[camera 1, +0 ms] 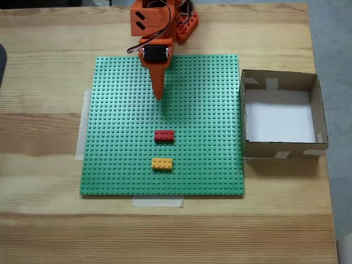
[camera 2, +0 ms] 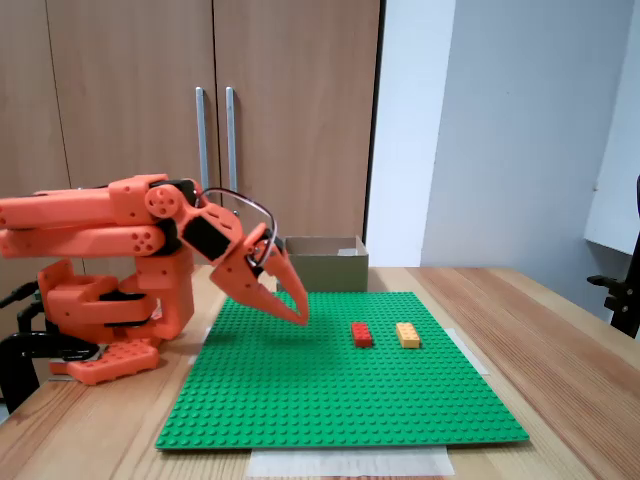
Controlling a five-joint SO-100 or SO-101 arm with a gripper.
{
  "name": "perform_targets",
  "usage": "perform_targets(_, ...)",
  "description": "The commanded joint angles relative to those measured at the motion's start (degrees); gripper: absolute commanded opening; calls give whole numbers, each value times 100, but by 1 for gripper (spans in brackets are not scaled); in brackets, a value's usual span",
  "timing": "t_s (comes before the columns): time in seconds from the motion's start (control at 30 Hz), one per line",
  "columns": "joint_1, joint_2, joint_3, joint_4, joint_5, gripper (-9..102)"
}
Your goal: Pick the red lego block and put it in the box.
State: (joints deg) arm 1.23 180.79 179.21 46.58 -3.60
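The gripper (camera 2: 298, 312) is hovering jaws nearly closed, holding nothing, short of the red lego block (camera 1: 164, 135) sitting mid-baseplate (camera 1: 121, 165) beside the yellow brick (camera 1: 161, 163); reaching and opening probably come next, the box (camera 1: 319, 118) waiting.

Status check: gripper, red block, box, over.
Gripper empty, over the baseplate, short of the red lego block. Yellow brick beside it. Box empty, path clear.

We are seeing a grainy wooden table (camera 1: 44, 66), a matt studded green plastic baseplate (camera 1: 121, 165), a brown cardboard box (camera 1: 280, 147) with a white floor, and smooth orange plastic gripper (camera 2: 295, 308).
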Motion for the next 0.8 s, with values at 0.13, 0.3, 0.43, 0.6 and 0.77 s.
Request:
perform_targets(0.13, -44, -1336, -1134, -123, -105, -1)
perform_targets(0.3, -44, -2707, -2399, 105, 0, -1)
perform_targets(0.43, -79, -4166, -3946, 677, 158, -1)
perform_targets(0.6, -149, -5142, -5027, 1187, 299, -1)
perform_targets(0.77, -264, -5889, -5924, 1679, 308, 0)
